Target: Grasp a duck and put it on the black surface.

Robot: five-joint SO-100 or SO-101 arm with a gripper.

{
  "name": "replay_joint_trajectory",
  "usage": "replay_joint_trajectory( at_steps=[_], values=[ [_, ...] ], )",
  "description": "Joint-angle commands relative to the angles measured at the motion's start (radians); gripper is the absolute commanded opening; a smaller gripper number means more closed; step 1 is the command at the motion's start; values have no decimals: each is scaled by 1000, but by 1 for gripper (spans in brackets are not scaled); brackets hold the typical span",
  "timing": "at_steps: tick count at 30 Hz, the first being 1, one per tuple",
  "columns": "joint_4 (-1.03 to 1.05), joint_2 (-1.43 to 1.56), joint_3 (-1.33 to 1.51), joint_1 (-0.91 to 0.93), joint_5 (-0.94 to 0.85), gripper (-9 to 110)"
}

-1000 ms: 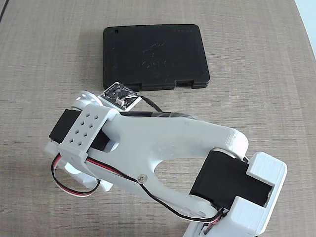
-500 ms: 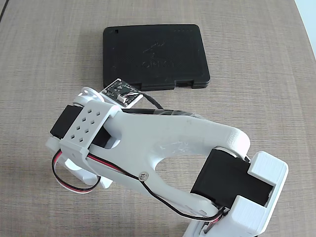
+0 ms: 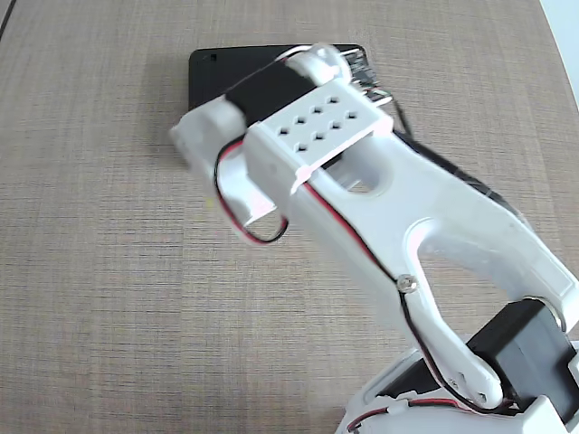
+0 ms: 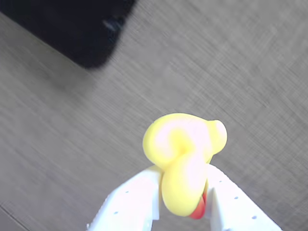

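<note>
Woven tan table (image 3: pixel 109 271) open all around, jaws clamped on duck (image 4: pixel 183 159), black surface (image 4: pixel 72 29) corner nearby

In the wrist view the duck (image 4: pixel 183 154) sits pinched between the two white jaws of the gripper (image 4: pixel 183 204) — yellow body bulging above them, a bit of red-orange showing low between them. It hangs above the grey woodgrain counter (image 4: pixel 250 72). The black surface (image 4: pixel 72 26) fills the upper left corner — blurred, well apart from the duck
</note>
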Motion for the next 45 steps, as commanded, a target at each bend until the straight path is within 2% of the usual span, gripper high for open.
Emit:
replay_joint_trajectory(
  at_steps=[1, 5, 14, 25, 29, 39, 45],
  values=[
    [-5, 75, -101, 137, -2, 0],
    [-6, -60, -198, 202, -2, 0],
    [-69, -357, -465, 209, 0, 0],
    [-100, -604, -611, 252, 0, 0],
    [-124, -623, -611, 279, -2, 2],
    [-127, -632, -614, 299, 12, 23],
    [-110, -465, -600, 376, 14, 23]
  ],
)
